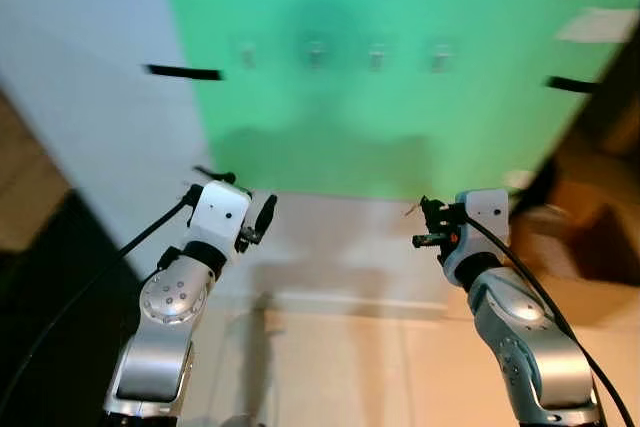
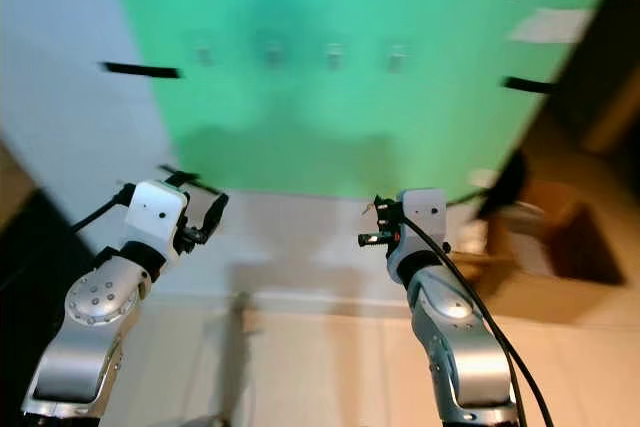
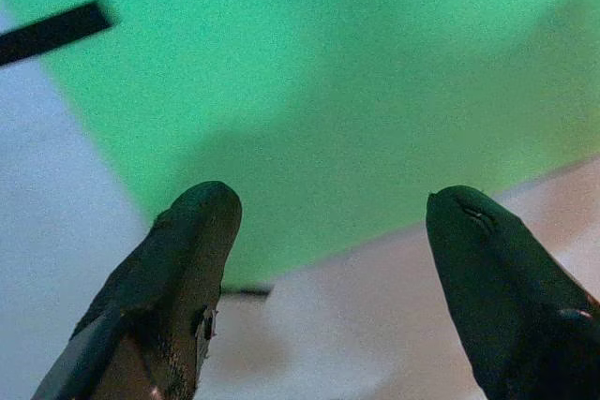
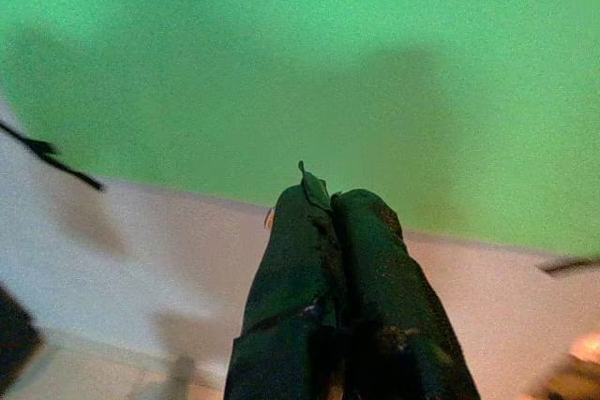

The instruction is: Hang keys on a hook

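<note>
On the far wall hangs a green sheet point(image 1: 400, 67) bearing a row of small hooks point(image 1: 345, 55), blurred and seemingly bare; at near left the left gripper point(image 3: 323, 231) is raised with its fingers spread wide and empty; at near right the right gripper point(image 4: 336, 203) is pressed closed, a small sliver at its tips; whether that is the keys cannot be told; a brown box point(image 1: 590, 237) sits far right, contents indistinct.

I see home hallway: green wall panel point(image 1: 400, 77) with row of small hooks point(image 1: 345, 55), white skirting below it, tiled floor point(image 1: 340, 367).
</note>
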You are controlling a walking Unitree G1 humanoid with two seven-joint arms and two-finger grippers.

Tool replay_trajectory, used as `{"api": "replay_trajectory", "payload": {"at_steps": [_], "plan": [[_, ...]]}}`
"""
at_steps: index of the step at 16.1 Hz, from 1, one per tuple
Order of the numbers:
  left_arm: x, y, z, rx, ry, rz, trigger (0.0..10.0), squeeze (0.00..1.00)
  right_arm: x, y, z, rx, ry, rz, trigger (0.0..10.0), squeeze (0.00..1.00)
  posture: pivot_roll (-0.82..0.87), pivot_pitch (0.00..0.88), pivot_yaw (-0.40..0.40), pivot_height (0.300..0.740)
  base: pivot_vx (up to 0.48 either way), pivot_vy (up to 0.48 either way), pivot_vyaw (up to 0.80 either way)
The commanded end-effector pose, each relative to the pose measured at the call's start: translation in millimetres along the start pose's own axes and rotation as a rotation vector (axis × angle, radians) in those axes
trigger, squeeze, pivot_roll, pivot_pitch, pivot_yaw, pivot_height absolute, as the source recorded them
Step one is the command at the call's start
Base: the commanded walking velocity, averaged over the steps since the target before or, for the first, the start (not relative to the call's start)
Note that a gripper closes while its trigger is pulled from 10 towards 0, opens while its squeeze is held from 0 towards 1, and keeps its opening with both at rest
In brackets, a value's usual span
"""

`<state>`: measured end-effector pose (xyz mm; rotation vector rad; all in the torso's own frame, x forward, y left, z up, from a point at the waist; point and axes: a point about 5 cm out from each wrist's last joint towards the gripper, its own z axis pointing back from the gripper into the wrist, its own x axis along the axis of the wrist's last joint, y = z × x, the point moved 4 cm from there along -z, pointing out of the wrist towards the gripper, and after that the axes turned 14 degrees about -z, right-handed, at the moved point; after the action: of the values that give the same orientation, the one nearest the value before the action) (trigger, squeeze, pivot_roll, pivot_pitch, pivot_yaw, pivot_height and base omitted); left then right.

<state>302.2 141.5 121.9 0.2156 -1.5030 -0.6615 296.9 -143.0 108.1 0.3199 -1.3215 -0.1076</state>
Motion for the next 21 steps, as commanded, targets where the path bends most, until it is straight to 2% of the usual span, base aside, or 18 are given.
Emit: {"api": "replay_trajectory", "payload": {"at_steps": [1,6,10,12,18,21], "plan": [[0.7,-1.4,-1.8,-0.008,0.005,0.0,10.0,0.0,1.0,-1.1,-1.3,-0.008,-0.009,0.008,10.0,0.0,-0.04,0.0,0.039,0.74,0.0,-0.259,0.8],[1.5,1.5,-3.2,0.006,0.001,-0.003,10.0,0.0,15.3,9.8,-14.6,0.064,-0.044,0.051,10.0,0.0,-0.02,0.0,0.019,0.74,0.0,-0.259,0.8],[-0.4,5.0,-2.3,0.028,0.008,0.0,10.0,0.0,16.8,15.6,-20.9,0.089,-0.045,0.067,10.0,0.0,-0.01,0.0,0.006,0.74,0.0,-0.261,0.64],[-3.2,7.7,-2.1,0.046,0.024,0.047,10.0,0.0,10.1,16.2,-20.1,0.091,-0.028,0.058,10.0,0.0,-0.01,0.0,0.005,0.74,0.0,0.0,0.0],[0.5,12.0,-5.1,0.06,0.003,0.074,10.0,0.0,1.0,18.0,-16.1,0.125,0.008,0.08,10.0,0.0,-0.02,0.0,0.007,0.74,0.129,0.0,0.0],[2.8,14.0,-5.1,0.063,-0.002,0.069,10.0,0.0,0.2,18.3,-19.4,0.117,0.013,0.073,10.0,0.0,-0.01,0.0,-0.001,0.74,0.314,0.0,0.73]]}}
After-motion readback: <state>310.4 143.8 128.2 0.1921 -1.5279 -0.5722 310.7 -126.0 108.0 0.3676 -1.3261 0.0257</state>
